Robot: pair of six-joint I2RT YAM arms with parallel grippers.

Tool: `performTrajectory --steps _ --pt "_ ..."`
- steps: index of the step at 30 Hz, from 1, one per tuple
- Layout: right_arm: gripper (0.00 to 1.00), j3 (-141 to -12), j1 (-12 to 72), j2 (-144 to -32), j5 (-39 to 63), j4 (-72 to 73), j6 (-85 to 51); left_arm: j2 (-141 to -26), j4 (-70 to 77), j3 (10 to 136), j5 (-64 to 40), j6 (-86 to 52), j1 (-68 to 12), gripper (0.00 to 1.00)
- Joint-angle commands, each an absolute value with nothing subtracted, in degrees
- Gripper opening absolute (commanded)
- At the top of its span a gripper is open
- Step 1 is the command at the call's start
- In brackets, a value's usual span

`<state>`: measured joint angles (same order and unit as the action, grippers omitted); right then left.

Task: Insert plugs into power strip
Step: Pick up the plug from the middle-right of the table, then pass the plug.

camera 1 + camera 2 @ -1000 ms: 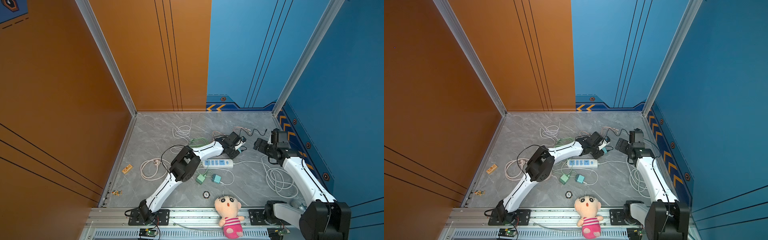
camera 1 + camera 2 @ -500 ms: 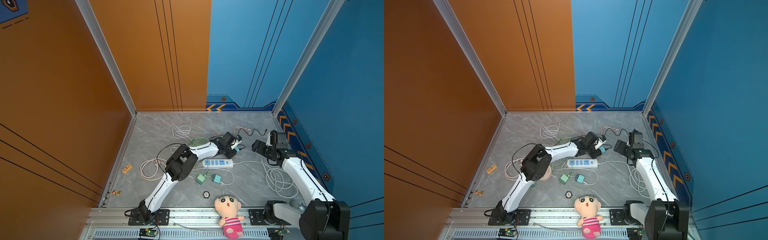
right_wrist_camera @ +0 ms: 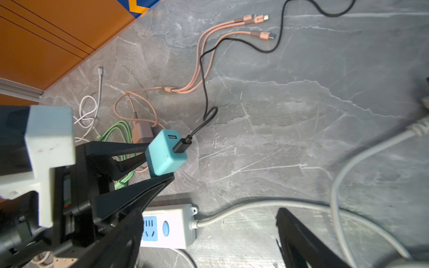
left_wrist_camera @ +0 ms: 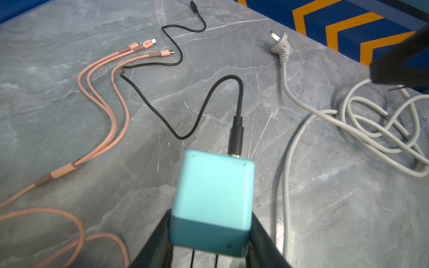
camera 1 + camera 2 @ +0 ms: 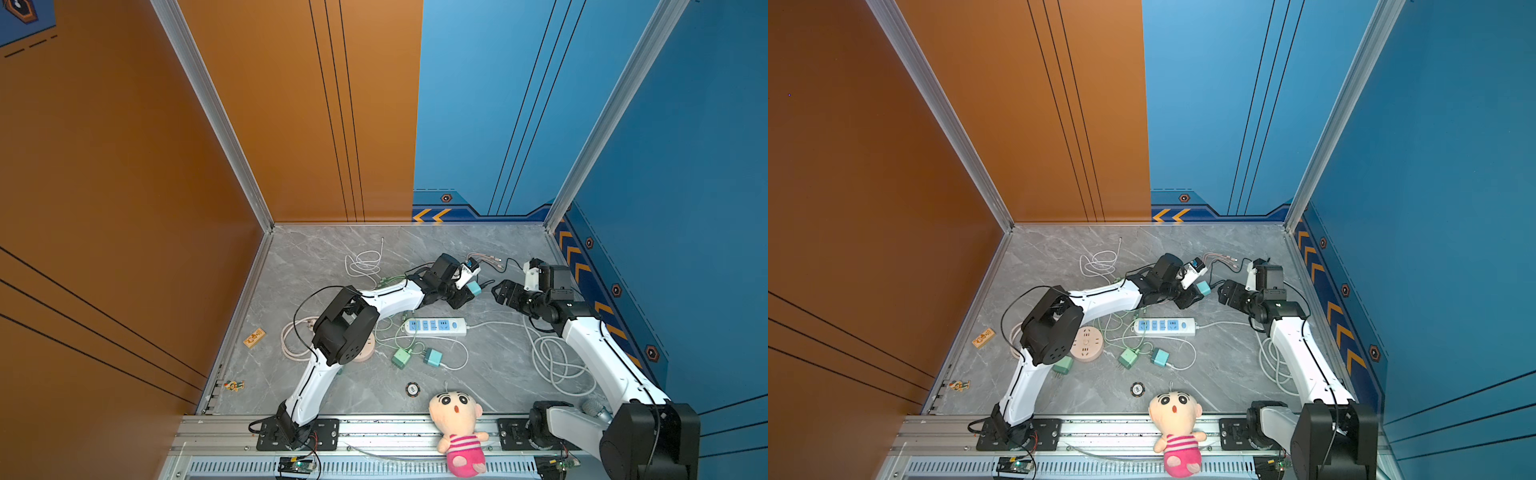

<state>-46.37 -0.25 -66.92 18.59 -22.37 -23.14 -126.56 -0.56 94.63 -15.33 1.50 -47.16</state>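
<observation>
My left gripper (image 5: 466,293) is shut on a teal cube plug (image 4: 212,199) and holds it above the floor behind the power strip; a black cable (image 4: 236,130) trails from its end. The same teal plug (image 3: 166,152) shows between the left fingers (image 3: 144,188) in the right wrist view. The white power strip (image 5: 434,325) with blue sockets lies flat on the floor. My right gripper (image 5: 500,293) is open and empty, just right of the held plug. A green plug (image 5: 401,358) and a second teal plug (image 5: 433,357) lie in front of the strip. A pink-brown plug (image 3: 142,132) lies behind.
The strip's thick white cord (image 5: 557,365) is coiled at the right, and its white round plug (image 4: 279,45) lies near the blue wall. Pink cables (image 4: 111,69) lie at the back. A round pink socket (image 5: 1086,343), a doll (image 5: 457,419) and a green plug (image 5: 1062,365) sit nearer the front.
My right gripper has moved left, closer to the held teal plug, and its jaws have narrowed a little. The left arm's elbow has swung left while its gripper rose, with little sideways movement.
</observation>
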Motion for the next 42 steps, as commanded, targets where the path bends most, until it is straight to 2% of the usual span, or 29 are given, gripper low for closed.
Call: performTrajectory --steps 1,12,21,25,31,38,42 --pt "0.9 -45.9 0.5 -68.9 22.6 -19.6 -24.6 -123.3 2.3 92.4 -19.0 0.4 -47.2 0.33" --pt "0.81 -47.6 2.5 -73.5 23.4 -18.0 -25.4 -117.9 4.8 88.2 -22.5 0.9 -47.4 0.33" --pt "0.8 -47.6 2.5 -73.4 27.5 -14.6 -27.8 -117.6 4.8 86.5 -23.0 1.6 -47.6 0.33" --pt "0.76 -48.1 2.5 -72.6 29.1 -14.6 -27.9 -117.6 5.6 85.5 -22.5 1.4 -47.6 0.34" --pt "0.76 -48.2 2.5 -72.6 29.3 -14.3 -28.7 -116.7 6.0 84.4 -25.6 3.1 -47.8 0.33" --pt "0.68 -48.6 2.7 -73.8 32.0 -14.3 -28.5 -116.0 7.0 83.3 -25.6 3.3 -47.6 0.33" --pt "0.67 -48.5 3.0 -73.7 35.1 -14.4 -27.4 -115.4 8.6 82.3 -26.0 3.3 -47.6 0.33"
